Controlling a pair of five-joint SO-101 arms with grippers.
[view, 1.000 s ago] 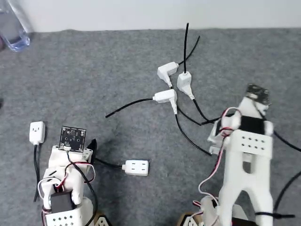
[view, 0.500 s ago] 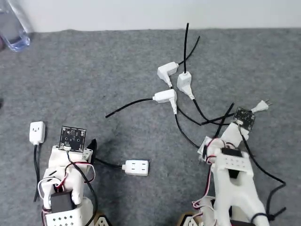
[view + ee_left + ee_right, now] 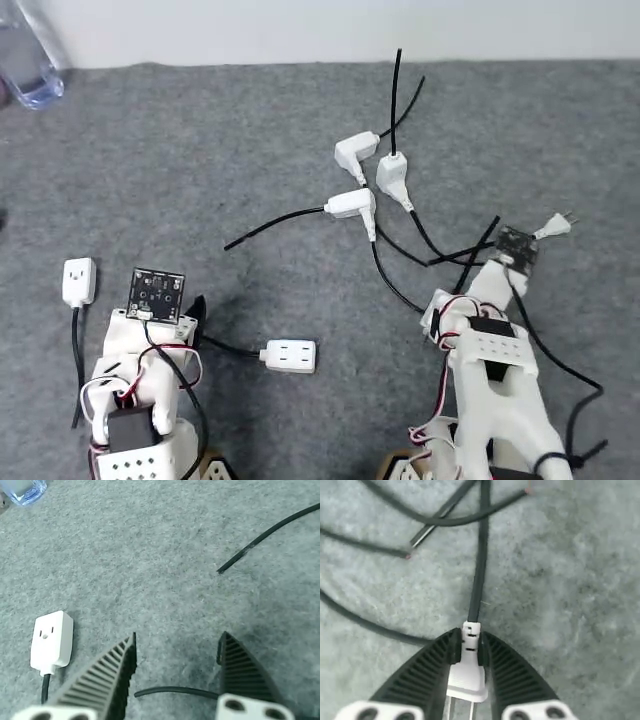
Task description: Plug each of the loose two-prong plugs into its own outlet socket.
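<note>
Grey felt tabletop, with three of the five plugs seated already, as far as can be judged: the right gripper pinches one white two-prong plug, and one more lies loose to its right, with the three seated plugs well beyond it. The left gripper stands spread, with two white outlet sockets empty, one on either side of it.
</note>
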